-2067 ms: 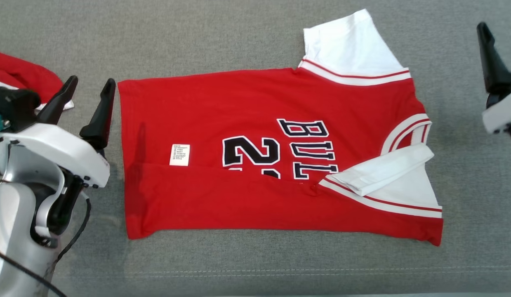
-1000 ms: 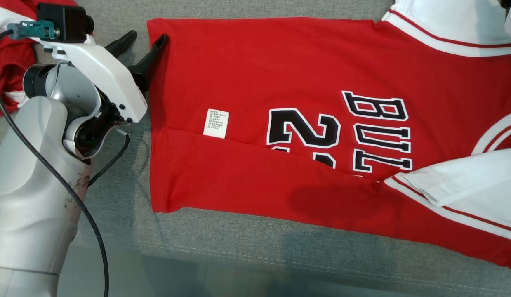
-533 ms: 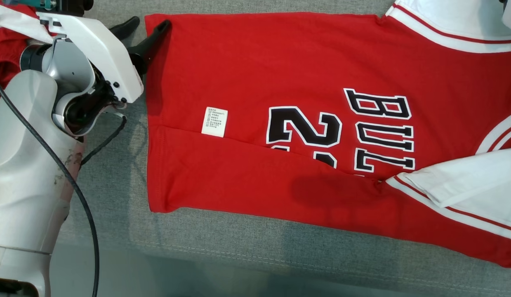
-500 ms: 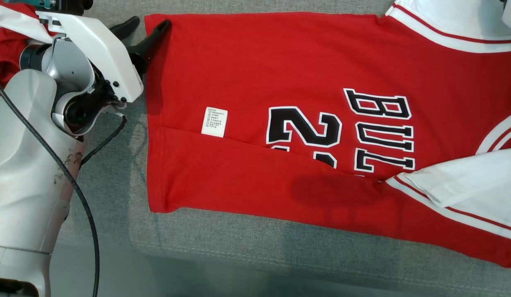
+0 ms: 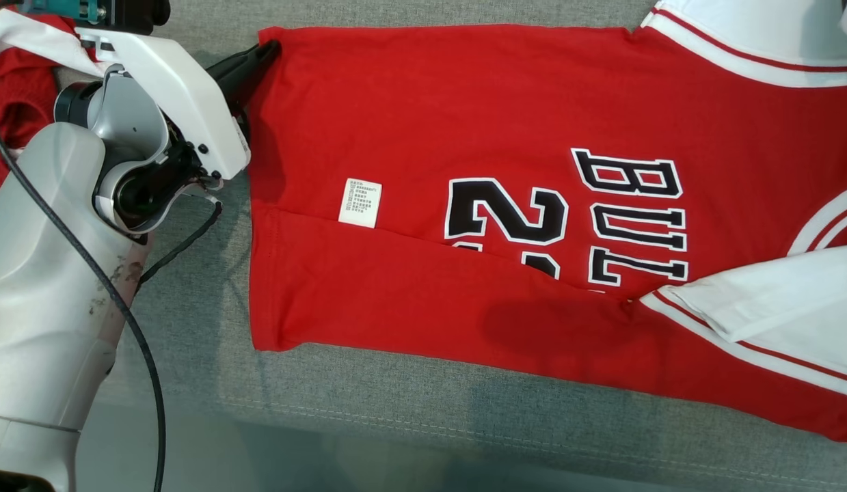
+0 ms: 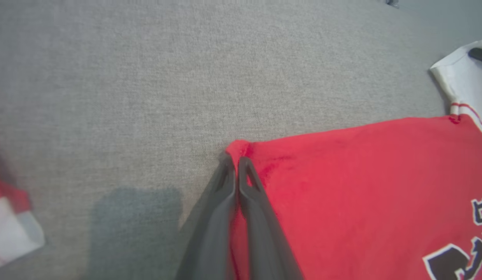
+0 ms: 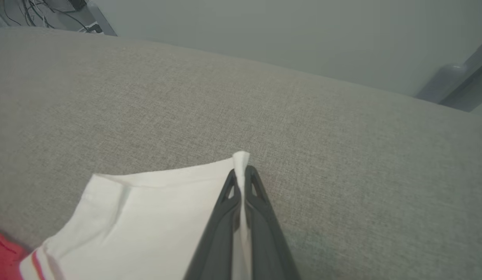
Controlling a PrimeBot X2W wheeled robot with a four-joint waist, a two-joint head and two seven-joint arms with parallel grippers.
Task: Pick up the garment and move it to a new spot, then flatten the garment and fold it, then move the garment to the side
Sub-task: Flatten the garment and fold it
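You see the garment (image 5: 464, 102) run off the head view's right edge, its number (image 5: 505, 215) half hidden under a fold; the print on the label (image 5: 359, 202) is too small to read.

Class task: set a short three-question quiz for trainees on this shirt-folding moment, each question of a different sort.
1. True or false: the left gripper is shut on a red corner of the shirt.
2. The right gripper pinches: A the white sleeve, B a towel, C a sock?
3. What colour is the surface under the shirt?
Key: 1 true; 2 A; 3 grey.
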